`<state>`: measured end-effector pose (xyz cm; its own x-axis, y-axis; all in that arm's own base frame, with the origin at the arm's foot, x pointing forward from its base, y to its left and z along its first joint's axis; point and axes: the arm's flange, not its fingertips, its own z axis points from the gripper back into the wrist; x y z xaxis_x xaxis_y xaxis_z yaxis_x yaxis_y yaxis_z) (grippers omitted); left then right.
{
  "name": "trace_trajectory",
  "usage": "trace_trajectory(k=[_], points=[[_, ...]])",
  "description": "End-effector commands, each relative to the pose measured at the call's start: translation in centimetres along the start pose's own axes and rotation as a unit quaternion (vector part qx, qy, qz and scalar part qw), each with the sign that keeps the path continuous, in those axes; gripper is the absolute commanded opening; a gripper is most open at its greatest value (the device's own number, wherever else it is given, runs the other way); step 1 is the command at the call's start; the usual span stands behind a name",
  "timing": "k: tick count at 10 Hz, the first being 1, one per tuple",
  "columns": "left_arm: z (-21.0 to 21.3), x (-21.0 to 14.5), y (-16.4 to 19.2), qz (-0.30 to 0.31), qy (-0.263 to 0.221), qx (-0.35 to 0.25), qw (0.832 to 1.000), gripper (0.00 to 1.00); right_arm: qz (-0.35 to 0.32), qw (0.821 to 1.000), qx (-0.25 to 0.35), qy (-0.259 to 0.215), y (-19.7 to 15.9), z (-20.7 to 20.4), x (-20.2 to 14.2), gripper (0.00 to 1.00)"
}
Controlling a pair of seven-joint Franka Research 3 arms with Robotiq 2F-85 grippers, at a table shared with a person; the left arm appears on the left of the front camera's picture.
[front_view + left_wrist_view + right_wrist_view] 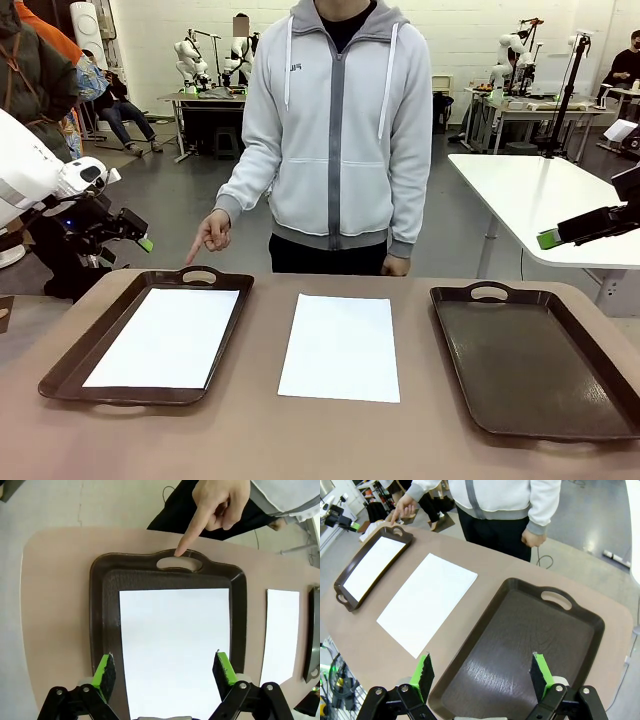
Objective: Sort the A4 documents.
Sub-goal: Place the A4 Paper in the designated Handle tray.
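Observation:
One white A4 sheet [165, 335] lies inside the left brown tray [70, 360]. A second A4 sheet [340, 345] lies flat on the table between the two trays. The right brown tray [530, 360] holds nothing. A person's hand [210, 235] points a finger [187, 535] down at the left tray's far handle. My left gripper [164, 661] hangs open high above the sheet in the left tray [175, 645]; it sits over the table's left side [135, 235]. My right gripper [481, 661] is open above the bare right tray [520, 645], raised at the far right [550, 238].
The person stands at the far edge of the brown table [300, 440], their other hand [395, 265] hanging at the side. A white table [540, 190] stands behind on the right. The middle sheet [427, 602] has bare table on all sides.

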<state>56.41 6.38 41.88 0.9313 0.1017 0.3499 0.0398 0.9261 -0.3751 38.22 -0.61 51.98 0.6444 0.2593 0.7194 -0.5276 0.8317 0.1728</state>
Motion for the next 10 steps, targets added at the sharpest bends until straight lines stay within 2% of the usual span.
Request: trace_trajectory(k=[1,2,10], points=[[-0.7,-1.5,0.3,0.017,-0.006,-0.011,1.000,1.00,0.000,1.000,0.008,-0.002,-0.1,-0.1,-0.1,1.00],[0.0,0.0,0.0,0.000,0.000,0.000,1.000,1.00,0.000,1.000,0.008,-0.002,-0.1,-0.1,-0.1,1.00],[0.0,0.0,0.0,0.000,0.000,0.000,1.000,1.00,0.000,1.000,0.008,-0.002,-0.1,-0.1,-0.1,1.00]])
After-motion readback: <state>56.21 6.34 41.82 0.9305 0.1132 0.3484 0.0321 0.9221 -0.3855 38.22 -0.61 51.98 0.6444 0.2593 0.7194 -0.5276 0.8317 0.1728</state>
